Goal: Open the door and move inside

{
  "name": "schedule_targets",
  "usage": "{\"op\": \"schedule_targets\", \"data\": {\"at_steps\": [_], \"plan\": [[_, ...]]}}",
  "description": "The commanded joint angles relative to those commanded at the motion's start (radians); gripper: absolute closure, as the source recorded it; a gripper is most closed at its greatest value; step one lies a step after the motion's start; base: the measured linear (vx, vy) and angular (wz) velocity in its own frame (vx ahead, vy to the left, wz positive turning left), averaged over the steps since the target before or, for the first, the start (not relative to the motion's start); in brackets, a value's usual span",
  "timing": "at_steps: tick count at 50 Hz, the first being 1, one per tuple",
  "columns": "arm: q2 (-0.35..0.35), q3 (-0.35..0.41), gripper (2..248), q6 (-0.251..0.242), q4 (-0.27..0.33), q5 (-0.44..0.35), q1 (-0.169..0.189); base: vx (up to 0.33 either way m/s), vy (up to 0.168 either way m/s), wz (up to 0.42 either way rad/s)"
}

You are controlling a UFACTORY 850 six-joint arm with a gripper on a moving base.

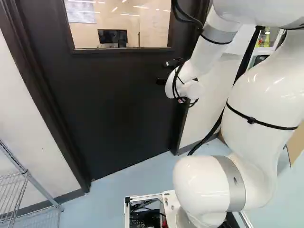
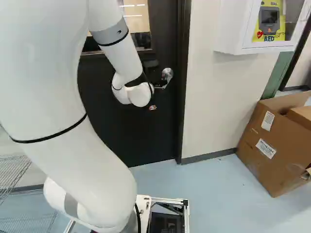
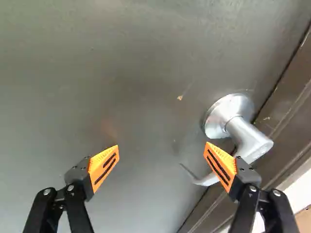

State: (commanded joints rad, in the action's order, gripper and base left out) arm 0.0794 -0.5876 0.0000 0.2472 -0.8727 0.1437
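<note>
The dark door stands closed in its frame, filling much of the left base view [image 1: 104,104]. In that view my gripper [image 1: 164,72] is close to the door's face, near its latch side. The silver door handle [image 2: 167,74] shows just beside the gripper in the right base view. From the wrist, the gripper [image 3: 163,158] is open wide, with bare door between its fingers. One orange-padded finger overlaps the handle [image 3: 243,133] and hides part of its lever; the curved lever end pokes out on the inner side of that finger. Whether they touch, I cannot tell.
A wire shelf [image 1: 29,178] stands by the wall left of the door. Right of the door frame, a white AED cabinet [image 2: 262,29] hangs on the wall, and an open cardboard box [image 2: 277,145] sits on the floor [image 2: 214,194]. The door has a window [image 1: 121,23].
</note>
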Motion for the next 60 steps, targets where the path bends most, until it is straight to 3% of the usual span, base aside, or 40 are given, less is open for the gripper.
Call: {"op": "schedule_targets", "data": {"at_steps": [40, 60], "plan": [[0.093, -0.001, 3, 0.0, 0.002, 0.0, 0.0, 0.0, 0.0, 0.0], [0.152, -0.048, 3, 0.0, 0.037, 0.0, -0.001, 0.0, 0.0, 0.0]]}}
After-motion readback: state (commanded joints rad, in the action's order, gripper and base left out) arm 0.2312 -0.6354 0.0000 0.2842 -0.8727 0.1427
